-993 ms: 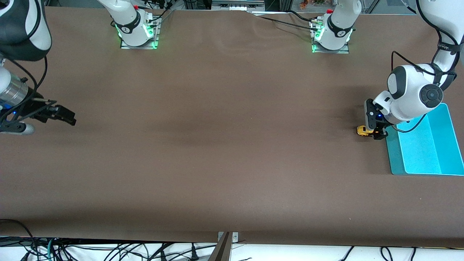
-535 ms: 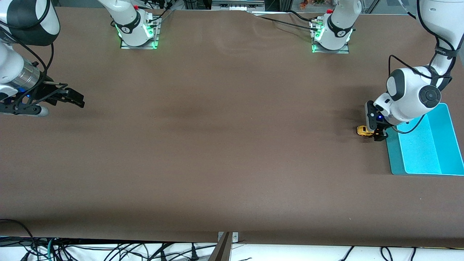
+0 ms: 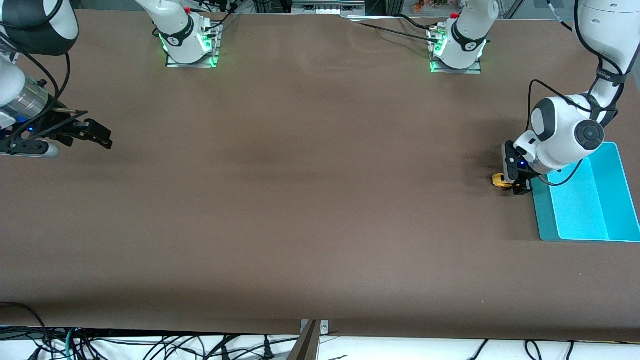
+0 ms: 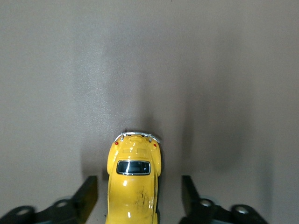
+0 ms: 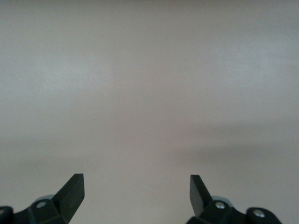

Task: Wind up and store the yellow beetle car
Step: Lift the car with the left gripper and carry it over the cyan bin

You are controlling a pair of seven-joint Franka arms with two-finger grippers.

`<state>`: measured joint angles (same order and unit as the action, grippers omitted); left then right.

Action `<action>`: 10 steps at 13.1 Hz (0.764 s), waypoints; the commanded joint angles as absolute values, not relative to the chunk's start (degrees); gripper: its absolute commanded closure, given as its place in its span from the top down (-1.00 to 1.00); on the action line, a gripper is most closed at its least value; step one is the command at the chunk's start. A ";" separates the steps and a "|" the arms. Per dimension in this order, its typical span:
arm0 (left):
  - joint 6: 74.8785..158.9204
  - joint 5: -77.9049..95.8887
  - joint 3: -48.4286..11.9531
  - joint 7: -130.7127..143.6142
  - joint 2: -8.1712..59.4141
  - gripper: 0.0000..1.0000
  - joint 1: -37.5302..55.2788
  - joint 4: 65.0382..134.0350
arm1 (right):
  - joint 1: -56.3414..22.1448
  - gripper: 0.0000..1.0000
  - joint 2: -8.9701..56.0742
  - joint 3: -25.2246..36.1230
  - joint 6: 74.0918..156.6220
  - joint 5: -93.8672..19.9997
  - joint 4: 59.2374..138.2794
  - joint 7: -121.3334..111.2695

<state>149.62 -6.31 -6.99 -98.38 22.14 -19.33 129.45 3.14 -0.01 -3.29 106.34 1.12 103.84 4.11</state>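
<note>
Both pincers released: left pincer straddles yellow beetle car beside cyan bin; right pincer waits over bare worktop.

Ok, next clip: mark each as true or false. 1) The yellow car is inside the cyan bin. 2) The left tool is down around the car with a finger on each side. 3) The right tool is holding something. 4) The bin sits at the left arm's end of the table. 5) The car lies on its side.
1) False: the yellow beetle car sits on the table beside the cyan bin.
2) True: the left tool straddles the car, gaps showing on both sides.
3) False: the right tool is open and empty over bare table.
4) True.
5) False: it stands upright, roof and rear window facing up.
</note>
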 commanded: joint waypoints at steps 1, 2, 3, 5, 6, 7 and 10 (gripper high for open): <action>150.47 -6.06 -7.29 -99.84 21.53 -0.11 -19.69 130.17 | 4.31 1.00 0.53 -3.87 105.47 0.53 101.95 3.08; 150.47 -6.06 -7.29 -100.02 21.53 -0.23 -19.69 130.17 | 4.31 1.00 0.01 -3.61 103.64 0.53 101.61 2.73; 150.47 -6.06 -7.29 -100.37 21.53 -0.37 -19.69 130.17 | 4.31 1.00 -0.17 -3.52 98.75 0.53 99.86 2.55; 150.38 -6.06 -7.29 -100.63 21.36 -0.43 -19.69 130.17 | 4.31 1.00 0.52 -3.43 94.40 -2.08 97.92 3.07; 149.95 -6.06 -7.38 -100.55 21.01 -0.42 -19.69 129.73 | 4.22 1.00 0.70 -3.34 94.66 -4.20 97.74 2.90; 148.38 -5.89 -7.47 -100.46 20.31 -0.42 -19.69 129.20 | 4.39 1.00 1.49 -3.25 94.66 -4.65 97.30 2.47; 139.60 -4.92 -8.17 -99.93 18.11 -0.42 -19.16 125.52 | 4.39 1.00 2.11 -3.25 93.78 -3.17 93.17 2.90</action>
<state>145.58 -6.30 -7.47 -98.98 20.79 -19.32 127.63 3.64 0.84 -3.05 95.93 -3.30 97.01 3.73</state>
